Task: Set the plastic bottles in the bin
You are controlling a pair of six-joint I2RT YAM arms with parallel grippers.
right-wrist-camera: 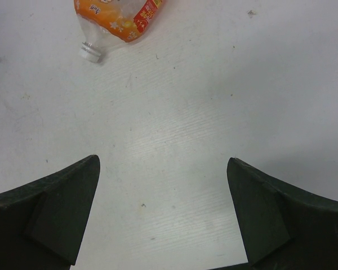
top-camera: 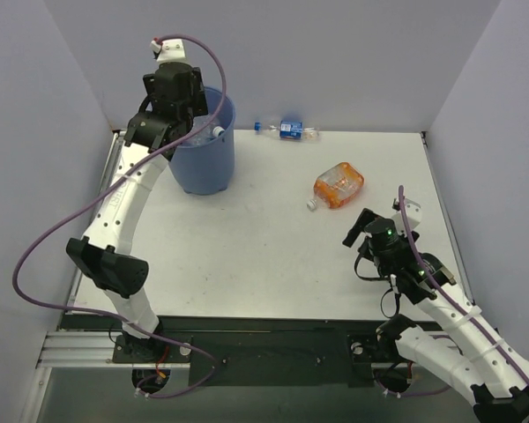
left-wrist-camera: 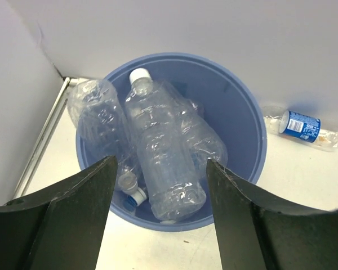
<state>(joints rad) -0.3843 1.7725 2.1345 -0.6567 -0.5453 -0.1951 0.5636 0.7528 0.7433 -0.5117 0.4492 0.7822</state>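
Observation:
The light-blue bin [top-camera: 219, 167] stands at the back left. In the left wrist view the bin [left-wrist-camera: 245, 121] holds several clear bottles, the largest [left-wrist-camera: 163, 157] upright-leaning with a white cap. My left gripper [left-wrist-camera: 160, 166] hangs open and empty right above the bin, also seen from the top [top-camera: 178, 110]. A clear bottle with a blue label [top-camera: 290, 129] lies on the table by the back wall, right of the bin; it also shows in the left wrist view [left-wrist-camera: 302, 126]. My right gripper [right-wrist-camera: 163, 163] is open and empty above bare table, at the right in the top view [top-camera: 360, 231].
An orange-labelled bottle [top-camera: 338, 185] lies on the table right of centre, ahead of my right gripper; its neck and cap show in the right wrist view [right-wrist-camera: 115, 22]. Walls enclose the table at the left, back and right.

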